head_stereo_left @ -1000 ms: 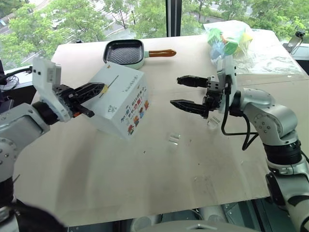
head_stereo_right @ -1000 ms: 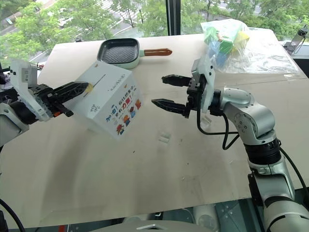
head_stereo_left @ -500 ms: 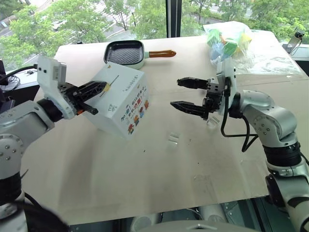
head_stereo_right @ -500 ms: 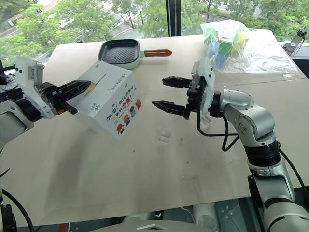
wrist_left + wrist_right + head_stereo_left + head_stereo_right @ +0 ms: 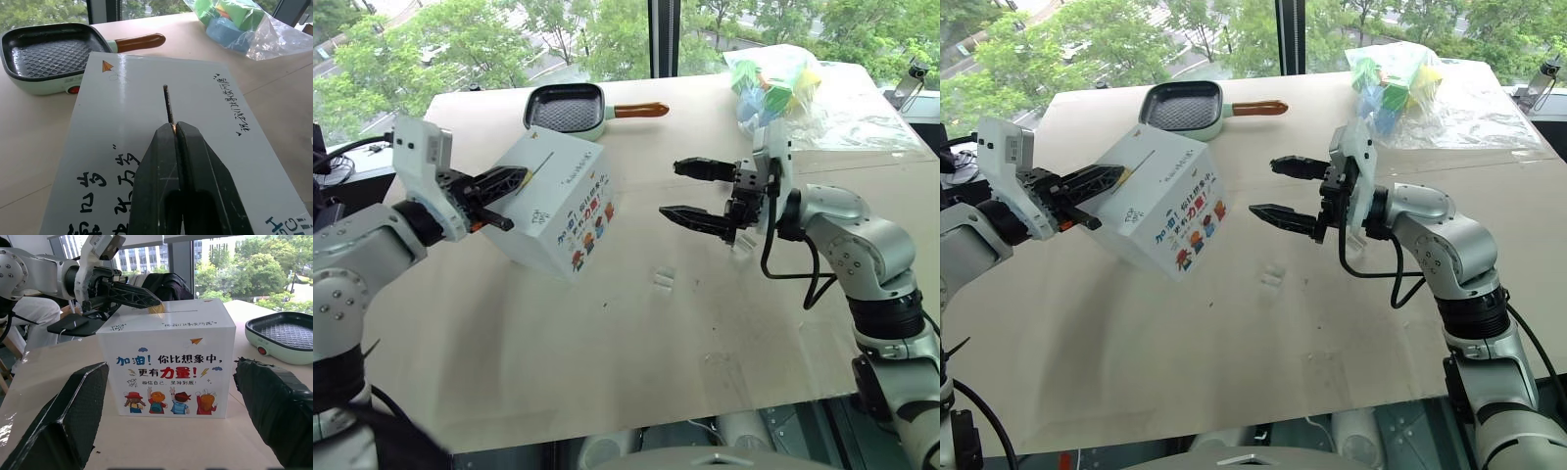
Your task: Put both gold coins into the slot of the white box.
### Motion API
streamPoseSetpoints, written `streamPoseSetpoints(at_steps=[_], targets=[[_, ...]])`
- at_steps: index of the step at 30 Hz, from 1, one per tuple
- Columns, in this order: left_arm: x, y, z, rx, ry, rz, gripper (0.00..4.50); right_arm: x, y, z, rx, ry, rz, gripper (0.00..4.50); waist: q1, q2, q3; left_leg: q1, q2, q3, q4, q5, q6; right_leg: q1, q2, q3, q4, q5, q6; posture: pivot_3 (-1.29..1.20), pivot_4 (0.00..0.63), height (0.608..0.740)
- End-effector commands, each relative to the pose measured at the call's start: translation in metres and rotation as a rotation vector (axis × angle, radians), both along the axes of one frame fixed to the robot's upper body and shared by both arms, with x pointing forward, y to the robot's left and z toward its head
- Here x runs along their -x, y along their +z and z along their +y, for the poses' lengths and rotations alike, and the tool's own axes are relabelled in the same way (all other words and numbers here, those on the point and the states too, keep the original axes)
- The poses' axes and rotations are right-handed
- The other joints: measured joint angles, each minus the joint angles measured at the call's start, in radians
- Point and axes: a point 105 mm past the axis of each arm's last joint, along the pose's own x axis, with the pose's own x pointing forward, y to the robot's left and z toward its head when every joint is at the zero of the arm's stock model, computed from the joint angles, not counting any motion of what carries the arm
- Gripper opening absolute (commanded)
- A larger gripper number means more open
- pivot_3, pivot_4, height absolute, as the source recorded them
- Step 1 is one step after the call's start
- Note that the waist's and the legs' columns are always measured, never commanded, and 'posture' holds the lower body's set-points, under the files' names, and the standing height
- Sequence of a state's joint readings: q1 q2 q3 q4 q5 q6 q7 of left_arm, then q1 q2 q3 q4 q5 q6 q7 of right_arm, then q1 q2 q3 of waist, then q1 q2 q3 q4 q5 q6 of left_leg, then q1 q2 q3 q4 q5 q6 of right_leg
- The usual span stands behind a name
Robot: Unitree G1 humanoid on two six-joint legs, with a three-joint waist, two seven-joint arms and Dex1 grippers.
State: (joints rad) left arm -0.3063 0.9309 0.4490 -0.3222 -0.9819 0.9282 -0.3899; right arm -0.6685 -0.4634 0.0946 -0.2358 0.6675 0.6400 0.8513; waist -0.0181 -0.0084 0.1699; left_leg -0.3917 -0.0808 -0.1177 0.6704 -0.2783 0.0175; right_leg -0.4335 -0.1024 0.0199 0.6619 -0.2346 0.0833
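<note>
The white box (image 5: 558,211) stands on the table (image 5: 607,372), its cartoon side facing my right gripper. The slot (image 5: 167,100) is a thin dark line across its top face. My left gripper (image 5: 522,177) is shut on a gold coin (image 5: 156,308), holding it upright just over the near end of the slot. Only a sliver of the coin shows between the fingertips (image 5: 166,134). The other gold coin is out of view. My right gripper (image 5: 671,188) hovers open and holds nothing, to the right of the box and pointing at it.
A square grill pan (image 5: 566,106) with an orange handle sits behind the box. A clear bag of colourful blocks (image 5: 773,83) lies at the back right. A small clear plastic piece (image 5: 664,280) lies on the table in front of the right gripper.
</note>
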Motion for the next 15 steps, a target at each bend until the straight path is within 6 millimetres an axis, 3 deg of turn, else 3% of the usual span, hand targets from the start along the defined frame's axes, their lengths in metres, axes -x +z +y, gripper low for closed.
streamPoseSetpoints(at_steps=[1, 3, 7, 12, 13, 15], targets=[[0.0, -0.009, 0.0, -0.002, -0.004, 0.034, 0.26, 0.007, 0.015, -0.001, -0.029, 0.005, -0.073, 4.48, 0.0, 0.0, 0.0, 0.0, 0.0, 0.0, 0.0, 0.0, 0.0, 0.0, 0.0, 0.0, 0.0, 0.0, 0.0, 0.0, 0.15, 0.721], [0.001, -0.006, -0.004, 0.004, -0.022, 0.015, 0.82, 0.007, 0.014, -0.001, -0.027, 0.006, -0.073, 4.5, 0.001, 0.0, 0.0, 0.0, 0.0, 0.0, 0.0, 0.0, 0.0, 0.0, 0.0, 0.0, 0.0, 0.0, 0.0, 0.0, 0.15, 0.721], [-0.004, 0.002, 0.003, -0.012, 0.034, -0.051, 2.65, 0.006, 0.013, -0.001, -0.023, 0.001, -0.071, 4.5, 0.003, 0.0, 0.0, 0.0, 0.0, 0.0, 0.0, 0.0, 0.0, 0.0, 0.0, 0.0, 0.0, 0.0, 0.0, 0.0, 0.15, 0.721], [0.006, 0.044, -0.003, 0.068, -0.008, -0.268, 2.65, 0.008, 0.009, -0.006, -0.022, -0.01, -0.06, 4.5, 0.003, -0.001, 0.0, -0.001, 0.0, -0.001, 0.0, 0.0, 0.0, 0.0, 0.0, -0.001, 0.0, 0.0, 0.0, 0.0, 0.15, 0.721], [0.021, 0.059, -0.017, 0.129, -0.106, -0.326, 2.65, 0.009, 0.004, -0.014, -0.022, -0.024, -0.038, 4.5, 0.003, -0.001, 0.0, -0.002, 0.0, -0.002, 0.001, 0.0, 0.0, 0.0, -0.001, -0.002, -0.001, 0.0, 0.0, 0.0, 0.15, 0.721], [0.052, 0.068, -0.045, 0.178, -0.305, -0.357, 2.65, 0.014, -0.008, -0.031, -0.041, -0.048, -0.008, 4.5, 0.003, -0.003, -0.001, -0.004, 0.0, -0.003, 0.001, 0.0, 0.0, -0.001, -0.001, -0.003, -0.002, 0.0, 0.0, 0.0, 0.15, 0.721]])
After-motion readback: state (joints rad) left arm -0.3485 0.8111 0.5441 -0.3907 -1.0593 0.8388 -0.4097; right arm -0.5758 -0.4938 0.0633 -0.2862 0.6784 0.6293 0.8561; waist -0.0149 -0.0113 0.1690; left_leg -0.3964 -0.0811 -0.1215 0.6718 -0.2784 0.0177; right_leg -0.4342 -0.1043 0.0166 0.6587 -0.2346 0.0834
